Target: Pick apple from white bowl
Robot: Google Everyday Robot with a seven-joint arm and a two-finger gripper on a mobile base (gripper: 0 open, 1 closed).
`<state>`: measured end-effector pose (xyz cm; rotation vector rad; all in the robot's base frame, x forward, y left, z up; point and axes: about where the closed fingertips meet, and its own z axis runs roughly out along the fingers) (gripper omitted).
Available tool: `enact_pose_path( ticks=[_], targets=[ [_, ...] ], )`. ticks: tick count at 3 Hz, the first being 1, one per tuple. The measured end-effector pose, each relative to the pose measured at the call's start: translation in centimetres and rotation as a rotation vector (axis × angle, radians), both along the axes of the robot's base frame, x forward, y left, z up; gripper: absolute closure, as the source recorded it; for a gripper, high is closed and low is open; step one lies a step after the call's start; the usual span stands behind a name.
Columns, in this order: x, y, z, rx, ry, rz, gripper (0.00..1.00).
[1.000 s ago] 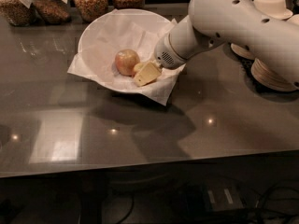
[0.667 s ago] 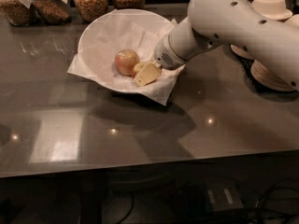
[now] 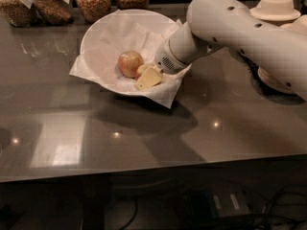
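Dark glossy table (image 3: 100, 133), lamp glints on its surface. White bowl (image 3: 98, 35) sits toward the far edge, left of centre, lined with a crumpled white paper sheet (image 3: 165, 94). The sheet's corners hang over the rim on the side facing the near edge and on the side toward the left edge. Apple (image 3: 130, 63) lies inside the bowl on the paper, roughly mid-bowl. It is reddish-orange with a paler yellow patch on top, and it rests on the liner, not lifted. White arm (image 3: 240, 30) reaches in from the right edge, over the bowl's right rim, wrist angled down into the bowl. Gripper (image 3: 147, 75) is low inside the bowl, just beside the apple on the side toward the right edge. Its pale yellowish tip is close against the fruit, but contact cannot be confirmed. Cannot tell whether the gripper is spread or closed, and nothing is seen pinched in it. Row of glass jars (image 3: 93, 1) with brown dry contents stands along the far edge toward the far-left corner, two with tags. Stacked beige bowls (image 3: 275, 6) are at the far-right corner, partly behind the arm. Cables (image 3: 225, 210) are dimly visible below the near edge.
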<state>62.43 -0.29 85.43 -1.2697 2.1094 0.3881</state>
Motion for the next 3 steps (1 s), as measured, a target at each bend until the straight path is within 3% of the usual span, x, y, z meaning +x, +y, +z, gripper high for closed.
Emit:
enact_pose_path(
  ticks=[1,3],
  targets=[
    [0.1,0.1,0.1,-0.001,-0.003,0.003,0.54],
    [-0.1,0.4,3.3,-0.048,-0.043,0.049,0.99]
  ],
)
